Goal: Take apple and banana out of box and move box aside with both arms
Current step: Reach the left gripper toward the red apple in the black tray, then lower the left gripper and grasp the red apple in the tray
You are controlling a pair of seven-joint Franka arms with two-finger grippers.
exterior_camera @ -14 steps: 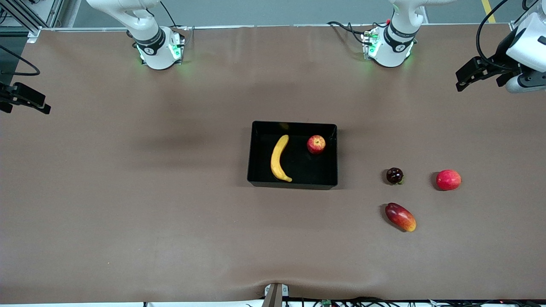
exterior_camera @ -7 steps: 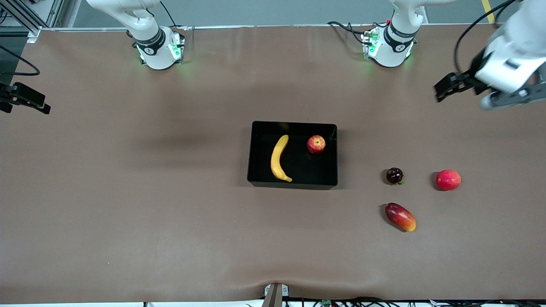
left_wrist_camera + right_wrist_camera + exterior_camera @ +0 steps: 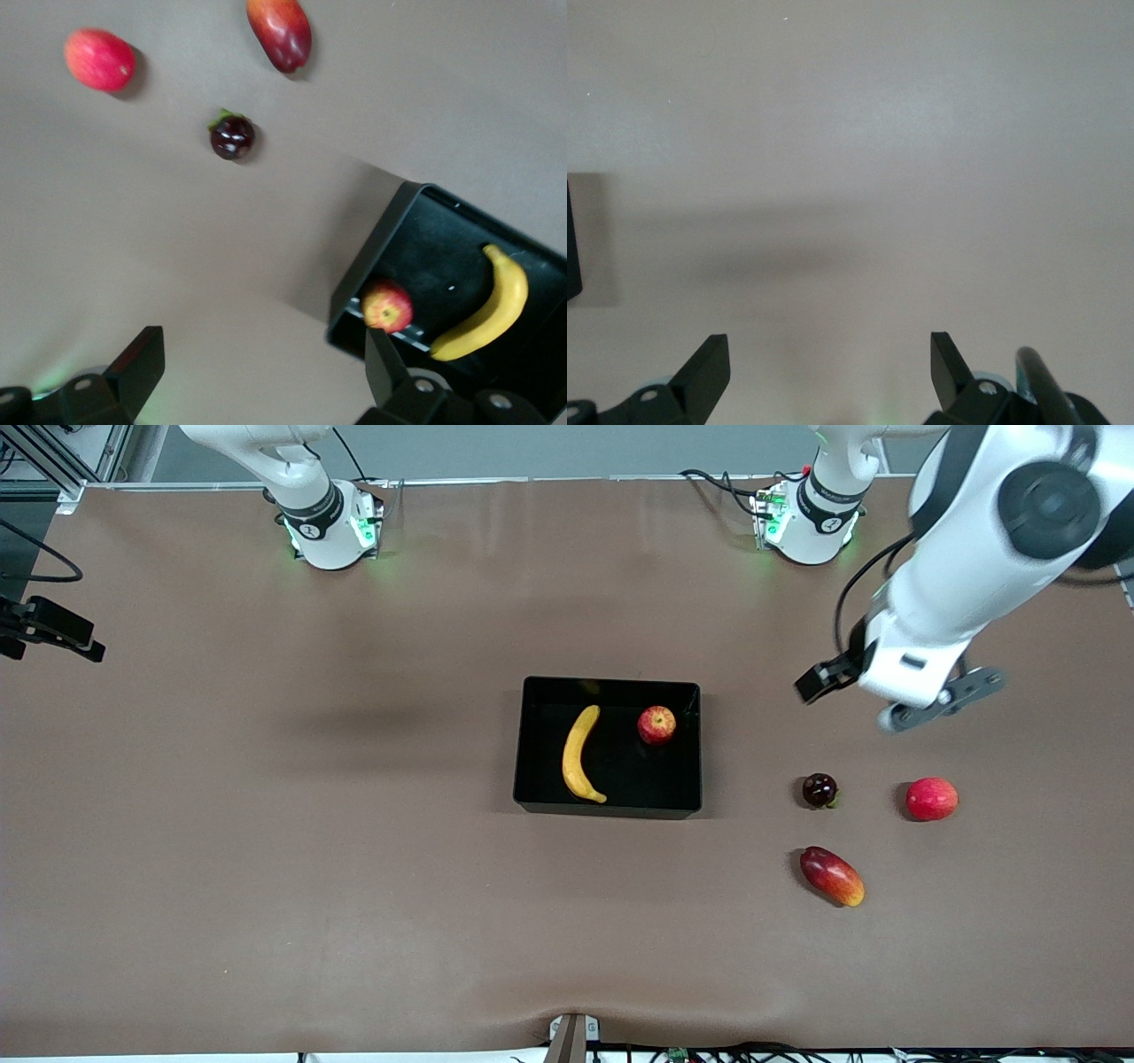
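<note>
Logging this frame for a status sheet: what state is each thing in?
box: upright on the table, holding two fruits
banana: lying in the box
apple: in the box
left gripper: fingers open, empty, over bare table
right gripper: fingers open, empty, waiting at the right arm's end of the table

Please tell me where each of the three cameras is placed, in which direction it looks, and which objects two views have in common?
Front view: high across the table, facing both bases; shows box, left tool, right tool.
Left wrist view: on the left wrist, looking down past open fingers at the table.
Right wrist view: on the right wrist, over bare table, open fingers.
Shared by front and left wrist: banana, apple.
</note>
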